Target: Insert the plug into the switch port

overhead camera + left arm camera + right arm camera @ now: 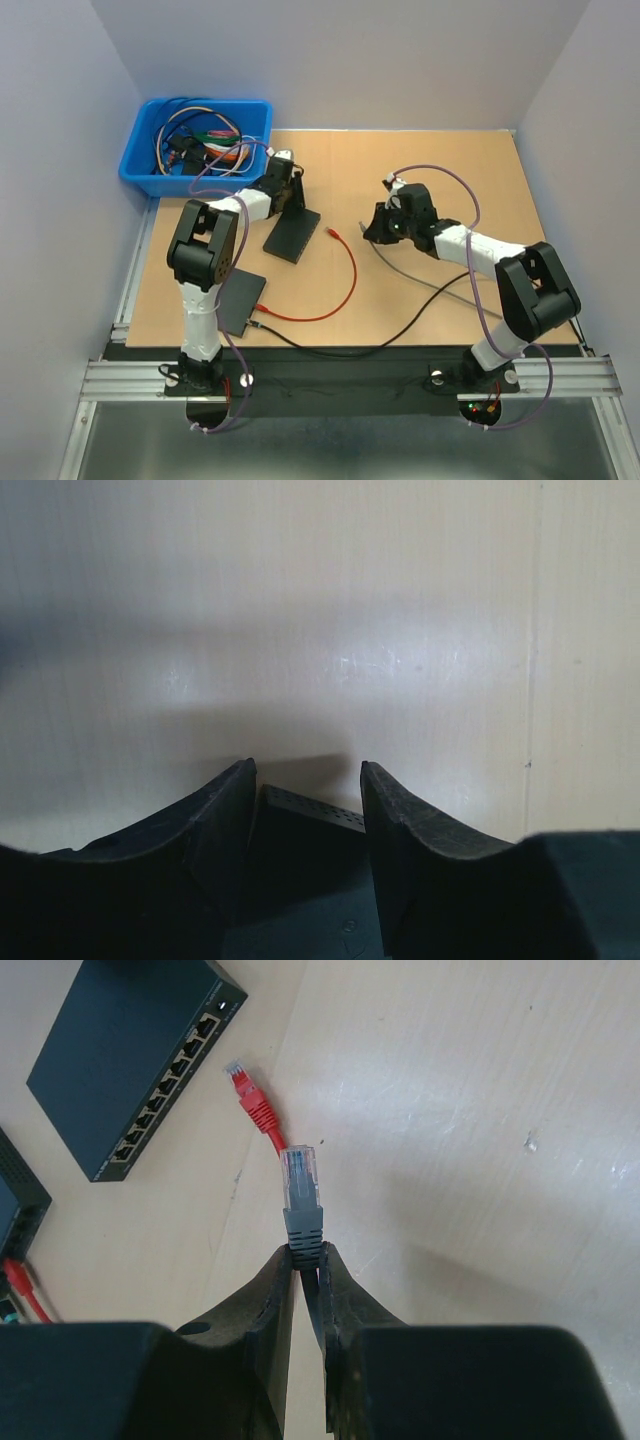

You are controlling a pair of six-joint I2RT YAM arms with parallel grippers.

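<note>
**Plug** [301,1175]: clear connector on a grey boot. Held off the table in the right gripper [305,1260], whose jaws are pinched tight on the boot. The clear tip sticks out free ahead of the fingers and points roughly toward the switch, well apart from it. Gripping the boot leaves the whole tip bare to enter a socket.

**Grey cable** [420,275]: trails from the plug back across the table [450,180], lying slack.

**Switch** [130,1050]: flat black box lying on the table between the two arms. Its row of ports [170,1090] faces the right arm, all of them apparently vacant.

**Left gripper** [308,775]: fingers [225,810] straddle the back edge of the switch and have not yet closed on it. This is probably to brace the box against the push of insertion.

**Red plug** [250,1095]: rests on the table between the held plug and the ports, near the approach path. It is judged a snag risk.

**Red cable** [345,290]: loops from the red plug to a second black box [240,300] beside the left arm's base.

**Black cable** [400,330]: runs along the near part of the table.

**Blue bin** [140,170]: sits at the far left corner and holds spare cables, away from the work.

**Stage**: plug grasped, not yet aligned with a port.
</note>
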